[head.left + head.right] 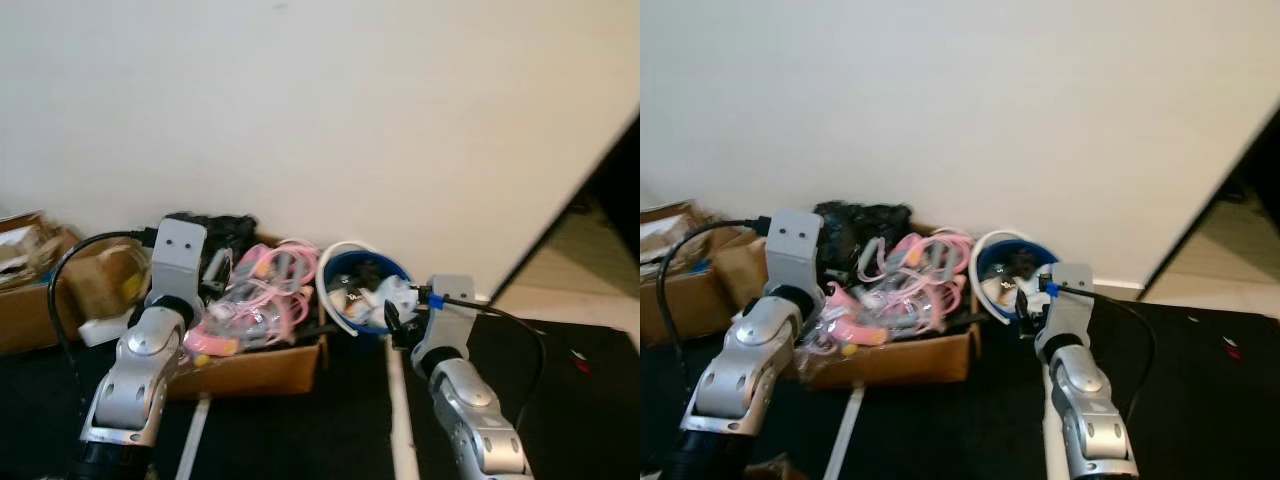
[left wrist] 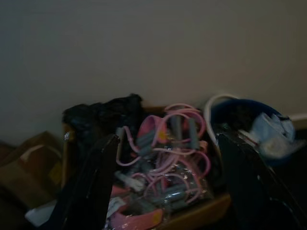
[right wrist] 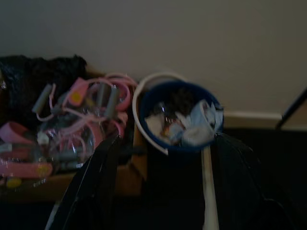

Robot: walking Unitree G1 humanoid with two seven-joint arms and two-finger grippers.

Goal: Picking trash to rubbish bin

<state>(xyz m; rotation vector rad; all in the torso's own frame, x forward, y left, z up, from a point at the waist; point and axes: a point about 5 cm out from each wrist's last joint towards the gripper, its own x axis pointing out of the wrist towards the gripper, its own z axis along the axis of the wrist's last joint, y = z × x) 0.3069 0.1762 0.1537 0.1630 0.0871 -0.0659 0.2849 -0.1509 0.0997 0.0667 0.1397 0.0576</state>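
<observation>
Right gripper (image 3: pixel 163 184) spread wide, facing blue bin (image 3: pixel 180 117).

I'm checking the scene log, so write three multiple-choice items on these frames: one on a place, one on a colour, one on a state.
1. Where does the bin stand?
A. against the wall, right of the cardboard box
B. on top of the box
C. left of the box

2. What colour is the bin?
A. red
B. blue
C. green

3. How is the right gripper?
A. shut on a bottle
B. shut on paper
C. open, holding nothing

Answers:
1. A: the eye views show the bin on the floor by the wall, just right of the box of pink cords.
2. B: its wall is blue, with a white hoop at the rim and crumpled trash inside.
3. C: the right wrist view shows the two black fingers wide apart with nothing between them. The left gripper is open too, facing the box.
</observation>
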